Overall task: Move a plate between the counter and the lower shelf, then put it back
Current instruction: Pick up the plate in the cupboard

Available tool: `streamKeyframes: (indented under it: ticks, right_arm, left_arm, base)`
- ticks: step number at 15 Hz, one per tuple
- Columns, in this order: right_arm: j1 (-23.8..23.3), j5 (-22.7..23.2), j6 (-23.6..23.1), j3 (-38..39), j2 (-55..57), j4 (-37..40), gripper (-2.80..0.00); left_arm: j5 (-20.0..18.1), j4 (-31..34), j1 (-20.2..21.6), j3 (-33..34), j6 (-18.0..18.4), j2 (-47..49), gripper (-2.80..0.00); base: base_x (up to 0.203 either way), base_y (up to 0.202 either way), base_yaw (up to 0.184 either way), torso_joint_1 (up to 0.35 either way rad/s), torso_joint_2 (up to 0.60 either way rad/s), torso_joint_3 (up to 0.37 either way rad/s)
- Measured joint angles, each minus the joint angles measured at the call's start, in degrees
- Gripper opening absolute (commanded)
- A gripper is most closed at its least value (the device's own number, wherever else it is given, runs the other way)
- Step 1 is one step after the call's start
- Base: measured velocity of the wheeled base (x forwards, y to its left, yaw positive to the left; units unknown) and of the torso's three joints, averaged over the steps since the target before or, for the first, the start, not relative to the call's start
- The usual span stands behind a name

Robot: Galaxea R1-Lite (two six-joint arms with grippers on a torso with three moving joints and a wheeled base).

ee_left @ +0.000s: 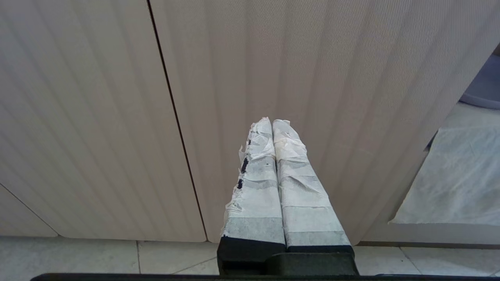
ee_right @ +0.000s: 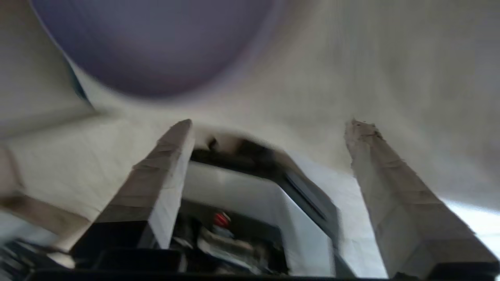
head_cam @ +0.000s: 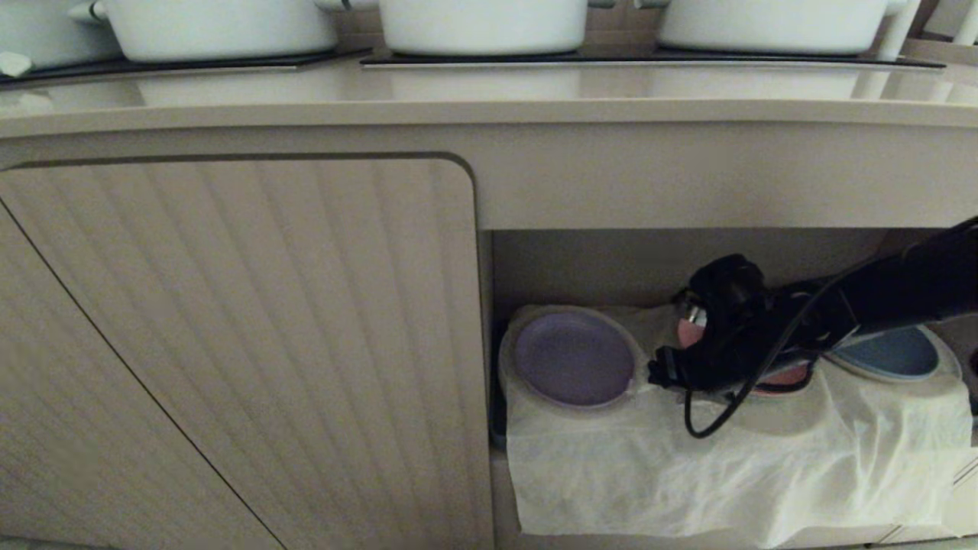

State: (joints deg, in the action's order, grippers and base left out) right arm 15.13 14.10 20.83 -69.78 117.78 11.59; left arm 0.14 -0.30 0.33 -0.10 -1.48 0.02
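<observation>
- The plate (head_cam: 573, 357) is lilac and lies flat on the white cloth (head_cam: 688, 473) of the lower shelf (head_cam: 611, 263), on the hump at the 9 o'clock end of the compartment.
- The right gripper (head_cam: 663, 374) is inside the shelf, just at 3 o'clock from the plate rim. In the right wrist view its two taped fingers (ee_right: 164, 171) stand wide apart with nothing between them, so it is released; the plate (ee_right: 156, 47) appears beyond the fingertips and is not touched.
- Under the right arm a pink plate (head_cam: 779, 376) is partly hidden, and a blue plate (head_cam: 894, 355) sits at the 3 o'clock end of the cloth.
- The counter (head_cam: 489, 95) runs above the shelf at 12 o'clock and carries white pots (head_cam: 481, 23) on black panels.
- The left gripper (ee_left: 273, 128) is parked before the ribbed cabinet door (ee_left: 312, 78), low near the tiled floor (ee_left: 97, 257); its taped fingers are pressed together and hold nothing.
</observation>
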Motion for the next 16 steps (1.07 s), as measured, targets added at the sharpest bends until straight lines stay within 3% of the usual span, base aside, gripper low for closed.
streamKeyframes:
  ticks: [2,16]
  right_arm:
    - [0.2,0.0,2.7,-2.9,1.6,-0.4,0.0]
    - [2.8,-3.3,7.1,-8.5,8.3,-6.5,0.0]
  left_arm:
    - [0.0,0.0,0.0,0.0,0.0,0.0,-2.8]
    - [0.0,0.0,0.0,0.0,0.0,0.0,-2.8]
  base:
    - [0.0,0.0,0.0,0.0,0.0,0.0]
    - [0.0,0.0,0.0,0.0,0.0,0.0]
